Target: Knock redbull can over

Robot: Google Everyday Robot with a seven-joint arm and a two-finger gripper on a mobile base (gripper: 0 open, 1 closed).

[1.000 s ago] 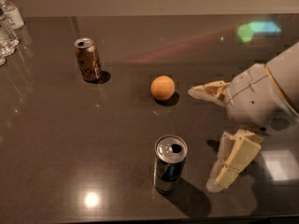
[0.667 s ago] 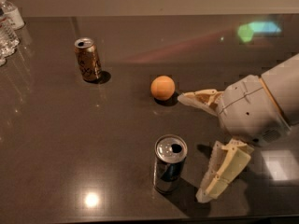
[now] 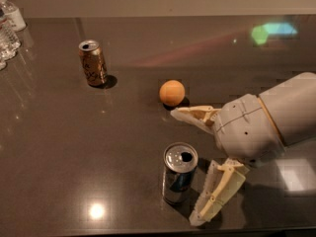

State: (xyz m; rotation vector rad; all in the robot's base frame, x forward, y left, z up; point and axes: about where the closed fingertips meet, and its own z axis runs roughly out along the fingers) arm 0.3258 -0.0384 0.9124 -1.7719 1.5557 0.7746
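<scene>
The tool has slid leftward since a moment ago, and both pale fingers now reach further across the dark worktop. Its jaws are spread wide. The upper finger points left with its tip just below the orange ball. The lower finger slants down and to the left, close against the right side of the redbull can; whether it touches cannot be told.

The redbull can has not budged! It stands where it did, at the near middle of the worktop, in the gap between the two fingers. Its long axis is vertical and its shiny silver lid faces up, with the drinking hole toward the right side of the lid. Dark blue and silver sides show beneath.

Well apart at the far left, the brown-gold can stands upright too, with water bottles at the left edge.
</scene>
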